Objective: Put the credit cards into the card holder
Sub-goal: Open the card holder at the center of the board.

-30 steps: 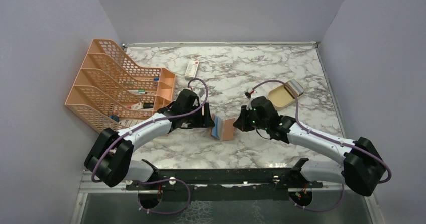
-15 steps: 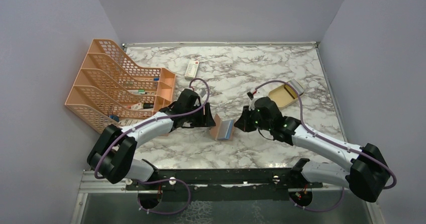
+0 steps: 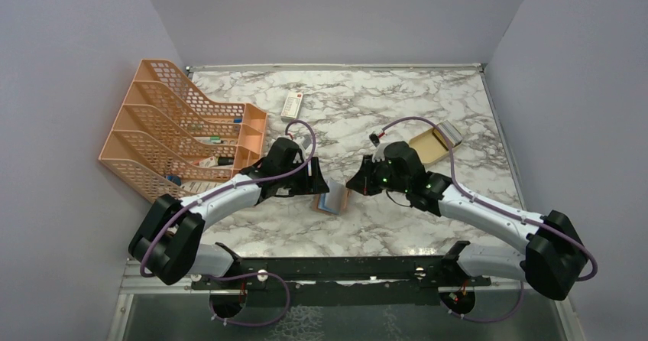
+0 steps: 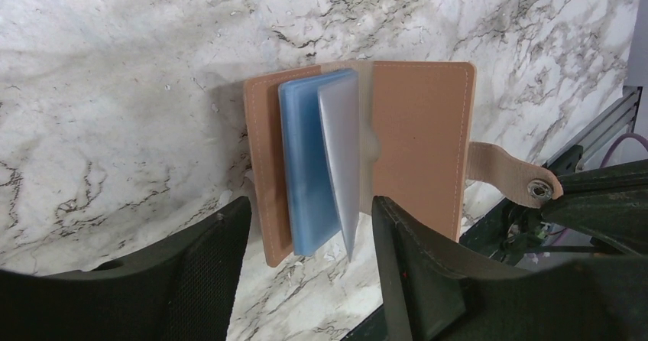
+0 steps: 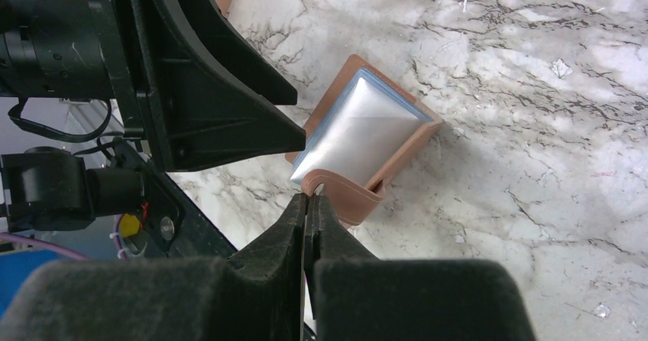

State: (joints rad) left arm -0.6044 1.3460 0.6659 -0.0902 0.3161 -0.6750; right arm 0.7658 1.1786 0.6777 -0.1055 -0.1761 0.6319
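The brown card holder [image 3: 334, 201] lies open on the marble between my two grippers. In the left wrist view its right flap [image 4: 420, 142] is held up by the clasp tab. The holder's bluish and clear plastic sleeves [image 4: 342, 150] stand in its fold. My left gripper [image 4: 312, 203] is open, one finger on each side of the holder's near edge, gripping nothing. My right gripper [image 5: 308, 197] is shut on the holder's clasp tab [image 4: 512, 174]. A clear plastic sleeve covers the holder's inside in the right wrist view. Cards lie at the tan box.
A tan shallow box [image 3: 426, 148] sits at the back right. A white remote-like item [image 3: 292, 105] lies at the back middle. An orange mesh file rack [image 3: 179, 127] stands along the left wall. The black mounting rail [image 3: 336, 268] runs along the near edge.
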